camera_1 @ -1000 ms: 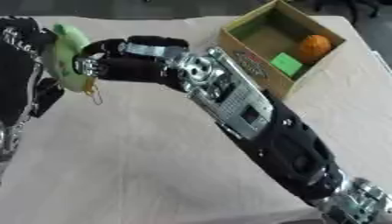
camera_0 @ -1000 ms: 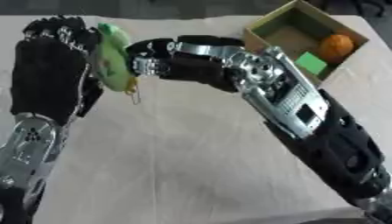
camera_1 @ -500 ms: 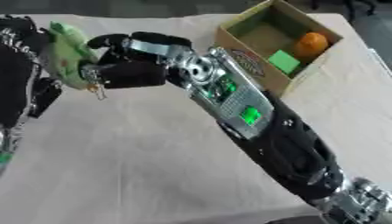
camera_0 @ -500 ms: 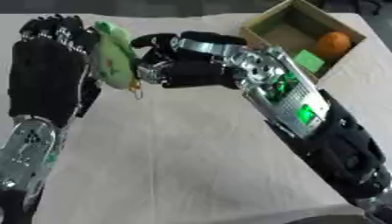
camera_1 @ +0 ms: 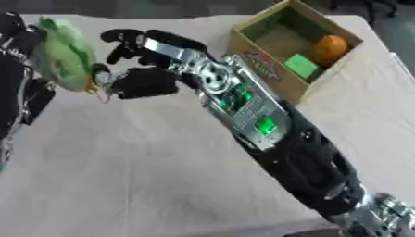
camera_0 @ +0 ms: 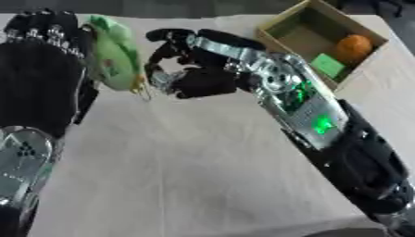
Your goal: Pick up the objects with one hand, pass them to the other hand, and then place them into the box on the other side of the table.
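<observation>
A pale green soft object (camera_0: pixel 112 56) with a small metal ring hanging from its lower end is held upright at the far left. My left hand (camera_0: pixel 40 78) is curled round it, with the hand's black back facing the camera. My right hand (camera_0: pixel 193 74) reaches across from the right. Its fingers (camera_0: pixel 162 37) arch above and its thumb is below, just beside the object's right side and ring. I cannot tell whether they touch it. The cardboard box (camera_1: pixel 261 54) stands at the back right, holding an orange ball (camera_1: pixel 330 46) and a green block (camera_1: pixel 301 65).
The table is covered with a white cloth (camera_0: pixel 186 171). My right forearm (camera_0: pixel 316 125) lies diagonally across it from the lower right, passing close to the box's near wall. The table's far edge runs just behind both hands.
My right hand's fingers have spread a little wider beside the green object. The object stays in my left hand.
</observation>
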You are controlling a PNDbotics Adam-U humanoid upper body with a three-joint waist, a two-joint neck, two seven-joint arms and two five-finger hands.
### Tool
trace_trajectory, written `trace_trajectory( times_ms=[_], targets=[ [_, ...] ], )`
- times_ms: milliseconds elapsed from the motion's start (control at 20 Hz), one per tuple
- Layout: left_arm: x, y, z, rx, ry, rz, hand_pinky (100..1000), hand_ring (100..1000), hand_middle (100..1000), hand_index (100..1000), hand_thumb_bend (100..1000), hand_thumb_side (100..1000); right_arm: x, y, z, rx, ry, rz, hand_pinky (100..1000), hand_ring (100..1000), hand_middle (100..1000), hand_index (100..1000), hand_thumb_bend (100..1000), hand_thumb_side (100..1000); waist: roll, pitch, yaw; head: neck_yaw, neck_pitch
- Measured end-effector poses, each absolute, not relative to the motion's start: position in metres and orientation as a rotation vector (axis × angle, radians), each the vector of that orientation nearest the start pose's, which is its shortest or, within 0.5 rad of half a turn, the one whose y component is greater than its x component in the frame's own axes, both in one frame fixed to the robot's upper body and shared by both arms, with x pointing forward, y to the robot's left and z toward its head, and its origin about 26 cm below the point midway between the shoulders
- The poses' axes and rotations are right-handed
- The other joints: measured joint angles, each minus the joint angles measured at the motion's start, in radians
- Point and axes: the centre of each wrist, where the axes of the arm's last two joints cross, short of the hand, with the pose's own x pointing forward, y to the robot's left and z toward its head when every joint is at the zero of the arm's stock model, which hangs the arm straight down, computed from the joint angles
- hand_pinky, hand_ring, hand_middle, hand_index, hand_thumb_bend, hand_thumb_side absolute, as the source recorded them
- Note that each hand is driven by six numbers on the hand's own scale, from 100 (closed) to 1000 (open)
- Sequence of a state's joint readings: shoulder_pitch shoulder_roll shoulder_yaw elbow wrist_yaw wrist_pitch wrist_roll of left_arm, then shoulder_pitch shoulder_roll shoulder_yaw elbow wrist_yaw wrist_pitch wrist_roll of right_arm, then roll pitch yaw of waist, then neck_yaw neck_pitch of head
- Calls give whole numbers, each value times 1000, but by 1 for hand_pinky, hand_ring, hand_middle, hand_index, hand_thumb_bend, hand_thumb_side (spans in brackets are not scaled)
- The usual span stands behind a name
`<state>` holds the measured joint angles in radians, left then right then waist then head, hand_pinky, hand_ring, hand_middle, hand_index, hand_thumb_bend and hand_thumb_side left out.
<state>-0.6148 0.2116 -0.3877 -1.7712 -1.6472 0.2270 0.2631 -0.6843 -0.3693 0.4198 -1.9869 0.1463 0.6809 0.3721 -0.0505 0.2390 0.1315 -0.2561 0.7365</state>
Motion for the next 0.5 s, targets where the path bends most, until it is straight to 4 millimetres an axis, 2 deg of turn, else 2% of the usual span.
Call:
trace_trajectory(
  times_ms=[500],
  targets=[
    [335, 119, 206, -2059, 2256, 980, 439, 468, 379, 484, 478, 100, 296, -131, 261, 80, -1574, 1109, 1000, 994, 814, 1000, 100, 100, 0, 0, 10, -6, 0]
  ],
)
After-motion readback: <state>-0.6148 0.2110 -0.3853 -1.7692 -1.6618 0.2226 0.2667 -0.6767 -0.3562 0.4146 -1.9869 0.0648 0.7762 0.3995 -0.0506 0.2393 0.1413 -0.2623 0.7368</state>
